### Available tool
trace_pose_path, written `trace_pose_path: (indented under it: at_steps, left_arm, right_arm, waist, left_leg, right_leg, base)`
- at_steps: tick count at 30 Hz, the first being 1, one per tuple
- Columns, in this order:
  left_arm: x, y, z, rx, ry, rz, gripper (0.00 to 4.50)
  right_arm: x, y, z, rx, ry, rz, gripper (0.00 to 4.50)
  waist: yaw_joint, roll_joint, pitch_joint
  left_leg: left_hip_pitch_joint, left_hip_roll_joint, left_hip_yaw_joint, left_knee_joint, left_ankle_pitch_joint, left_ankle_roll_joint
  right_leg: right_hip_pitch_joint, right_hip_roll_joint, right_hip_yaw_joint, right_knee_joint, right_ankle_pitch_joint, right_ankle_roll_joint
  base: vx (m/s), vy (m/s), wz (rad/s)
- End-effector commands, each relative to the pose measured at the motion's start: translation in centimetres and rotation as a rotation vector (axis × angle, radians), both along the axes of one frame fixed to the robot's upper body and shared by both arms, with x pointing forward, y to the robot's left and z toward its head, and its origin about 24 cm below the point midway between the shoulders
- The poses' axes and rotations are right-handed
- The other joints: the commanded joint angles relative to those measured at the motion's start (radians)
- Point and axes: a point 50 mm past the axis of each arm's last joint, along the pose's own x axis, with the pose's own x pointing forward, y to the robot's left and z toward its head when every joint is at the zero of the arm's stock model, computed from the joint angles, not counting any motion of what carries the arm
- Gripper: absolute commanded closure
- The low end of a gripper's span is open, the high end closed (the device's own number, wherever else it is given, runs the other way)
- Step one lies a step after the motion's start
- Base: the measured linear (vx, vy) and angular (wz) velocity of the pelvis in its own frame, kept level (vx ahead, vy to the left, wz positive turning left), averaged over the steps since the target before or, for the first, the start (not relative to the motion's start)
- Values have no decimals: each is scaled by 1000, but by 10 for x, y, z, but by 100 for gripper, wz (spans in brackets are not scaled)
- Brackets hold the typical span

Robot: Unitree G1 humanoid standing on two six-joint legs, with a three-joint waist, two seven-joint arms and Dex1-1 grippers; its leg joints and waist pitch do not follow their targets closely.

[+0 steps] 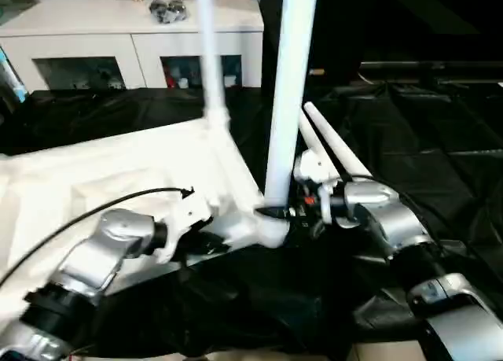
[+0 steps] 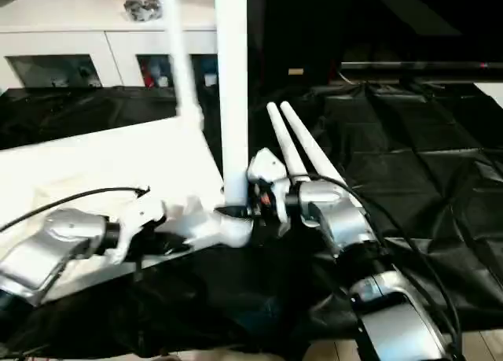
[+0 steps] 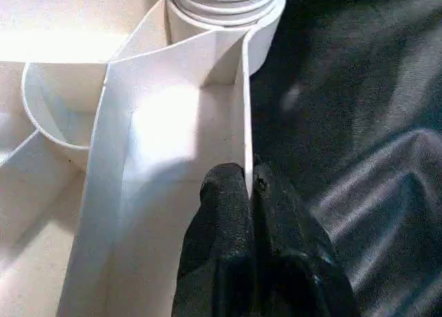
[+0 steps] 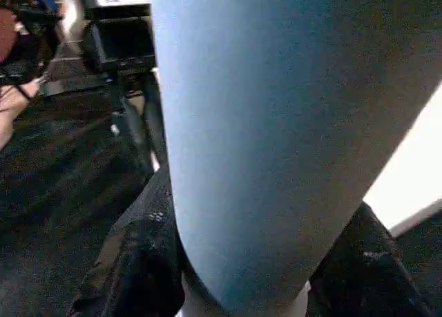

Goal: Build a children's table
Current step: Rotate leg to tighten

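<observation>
White tapered plastic leg (image 1: 289,93) stands upright in your right pincer (image 1: 292,211), grasped just above the corner socket (image 1: 269,230); left pincer (image 3: 250,193) clenched on the white top's rim (image 3: 243,117).

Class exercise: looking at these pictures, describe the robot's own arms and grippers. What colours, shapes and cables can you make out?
Both forearms are rounded silver-grey metal casings with black joint sections. The left gripper has two black, rough-textured fingers on a white wrist housing. The right gripper has a white housing too, with a small red-orange part beside it. Thin black cables loop over the left forearm and along the right forearm.
</observation>
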Motion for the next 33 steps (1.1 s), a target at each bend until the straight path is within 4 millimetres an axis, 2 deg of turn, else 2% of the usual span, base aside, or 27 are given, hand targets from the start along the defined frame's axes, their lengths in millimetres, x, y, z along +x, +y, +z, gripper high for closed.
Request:
trace_pose_path:
  at_steps: [1,5,7,8,10,12,13,14,15,16,17,18,19,20,21,22,23,24,25,26,27,28,29,30,31,32,33]
  left_arm:
    - [3,-14,18,-69,-33,-132,450]
    - [8,-12,20,-86,-35,-97,450]
    - [12,-13,21,-97,-36,-53,450]
    - [16,-15,22,-114,-33,-6,450]
    - [19,-17,23,-124,-35,30,450]
    - [26,-21,25,-142,-41,100,450]
    - [30,-25,26,-156,-46,153,450]
    - [35,-28,28,-162,-54,196,450]
    - [38,-31,30,-163,-58,234,450]
    - [40,-34,30,-157,-63,260,450]
    - [44,-38,31,-142,-72,300,450]
    - [46,-40,32,-130,-77,326,450]
    - [49,-45,32,-117,-81,371,450]
    - [51,-49,32,-107,-84,407,450]
    - [55,-59,33,-100,-111,472,450]
    - [57,-65,31,-107,-116,500,450]
    - [57,-65,31,-107,-116,500,450]
    - [57,-70,28,-89,-126,520,450]
    - [56,-70,27,-81,-129,520,450]
    - [56,-70,26,-70,-133,520,450]
    - [55,-71,25,-63,-130,518,450]
    - [55,-70,24,-58,-127,518,450]
    - [55,-70,24,-57,-126,519,450]
    - [55,-69,25,-62,-121,522,450]
    - [55,-67,25,-60,-121,526,450]
    - [55,-67,25,-60,-121,526,450]
    - [55,-66,26,-60,-121,528,450]
  right_arm:
    - [-18,-10,-37,-143,132,35,261]
    - [-16,-8,-39,-133,133,20,261]
    - [-10,-6,-40,-126,130,-50,261]
    - [-1,-4,-42,-125,114,-162,261]
    - [6,-3,-44,-134,92,-262,261]
    - [15,-3,-48,-149,83,-402,261]
    - [18,-2,-50,-153,88,-459,261]
    - [20,0,-51,-152,97,-504,261]
    - [22,2,-53,-148,112,-547,261]
    - [23,4,-53,-143,121,-578,261]
    - [25,8,-54,-134,137,-625,261]
    - [26,11,-55,-129,149,-654,261]
    - [26,16,-57,-131,166,-686,261]
    - [27,20,-58,-135,178,-707,261]
    - [26,30,-60,-133,208,-734,261]
    - [25,37,-61,-125,224,-734,261]
    - [25,37,-61,-125,224,-734,261]
    - [23,46,-62,-127,231,-728,261]
    - [23,48,-62,-130,230,-726,261]
    - [23,49,-62,-133,229,-725,261]
    - [22,52,-63,-135,232,-720,261]
    - [21,56,-63,-130,239,-718,261]
    - [21,57,-63,-130,240,-719,261]
    - [21,58,-63,-126,244,-722,261]
    - [21,59,-63,-126,245,-728,261]
    - [21,59,-63,-126,245,-728,261]
    - [21,59,-63,-126,246,-731,261]
  waist:
    - [-3,9,-44]
    - [-2,8,-42]
    - [-3,6,-40]
    - [-7,6,-36]
    - [-12,4,-34]
    - [-22,2,-28]
    - [-33,3,-24]
    - [-34,6,-24]
    - [-41,7,-24]
    - [-43,9,-22]
    - [-52,20,-19]
    - [-50,28,-17]
    - [-42,35,-16]
    - [-30,38,-14]
    - [-15,34,-14]
    - [-20,-35,-20]
    - [-13,-37,8]
    - [-22,-30,-1]
    - [-12,-26,4]
    - [8,3,-33]
    - [-11,14,-41]
    - [-16,19,-35]
    - [-23,11,-27]
    - [-27,7,-19]
    - [-36,6,-15]
    - [-44,5,-12]
    - [-45,9,-13]
  left_leg:
    - [31,56,-30,-94,-512,-47]
    - [32,56,-30,-94,-516,-48]
    - [33,56,-30,-95,-521,-51]
    - [33,54,-33,-94,-545,-63]
    - [34,53,-37,-94,-570,-72]
    - [35,51,-48,-96,-628,-83]
    - [36,50,-53,-98,-664,-95]
    - [42,48,-55,-97,-689,-96]
    - [50,47,-57,-95,-720,-95]
    - [51,48,-58,-96,-733,-94]
    - [50,56,-68,-114,-820,-97]
    - [39,62,-73,-130,-855,-103]
    - [19,71,-73,-154,-881,-109]
    - [-5,84,-56,-204,-928,-119]
    - [-9,86,-41,-218,-929,-113]
    - [86,24,1,-105,-740,-87]
    - [202,-24,-1,75,-566,-80]
    - [105,-28,-23,94,-280,0]
    - [40,4,-48,45,-270,8]
    - [35,30,-57,-42,-242,4]
    - [65,59,-64,-71,-284,-5]
    - [62,62,-53,-85,-334,-18]
    - [56,58,-48,-90,-387,-16]
    - [75,46,-42,-86,-509,-23]
    - [100,34,-36,-74,-563,-23]
    - [90,33,-44,-78,-563,-12]
    - [87,35,-47,-79,-561,-10]
  right_leg:
    - [9,-63,48,-87,-410,-200]
    - [9,-65,50,-89,-431,-202]
    - [6,-66,50,-89,-450,-203]
    - [3,-70,48,-93,-500,-196]
    - [1,-73,44,-97,-553,-180]
    - [0,-73,32,-110,-655,-126]
    - [1,-70,21,-111,-686,-108]
    - [-2,-67,14,-120,-711,-92]
    - [-4,-68,7,-126,-711,-83]
    - [-3,-68,1,-130,-706,-83]
    - [14,-55,-32,-127,-641,-74]
    - [28,-50,-34,-109,-598,-79]
    - [48,-46,-27,-70,-531,-94]
    - [71,-26,-24,0,-407,-119]
    - [75,-20,-16,23,-388,-118]
    - [-26,-35,7,-109,-663,-79]
    - [-144,-89,-28,-266,-976,-37]
    - [-40,-165,33,-241,-1107,14]
    - [49,-197,29,-199,-1031,24]
    - [65,-115,-4,-143,-697,7]
    - [38,-77,-16,-96,-342,-114]
    - [40,-71,-15,-85,-172,-200]
    - [41,-70,-16,-92,-198,-209]
    - [29,-72,-22,-116,-391,-175]
    - [10,-75,-27,-143,-538,-130]
    - [20,-76,-36,-149,-601,-89]
    - [23,-79,-39,-152,-614,-71]
  base:
    - [0,0,0]
    - [0,0,0]
    - [0,0,0]
    - [0,0,0]
    - [0,0,0]
    - [0,0,0]
    - [-47,19,-18]
    - [-72,30,-23]
    - [-51,22,-15]
    - [-59,29,-12]
    - [0,0,0]
    - [0,0,0]
    - [-65,23,-14]
    - [-95,-27,8]
    - [-95,-27,8]
    - [26,-96,22]
    - [55,-63,10]
    - [91,-51,-10]
    - [110,62,-36]
    - [89,51,-26]
    - [54,39,-6]
    - [0,0,0]
    - [0,0,0]
    - [0,0,0]
    - [0,0,0]
    - [0,0,0]
    - [0,0,0]
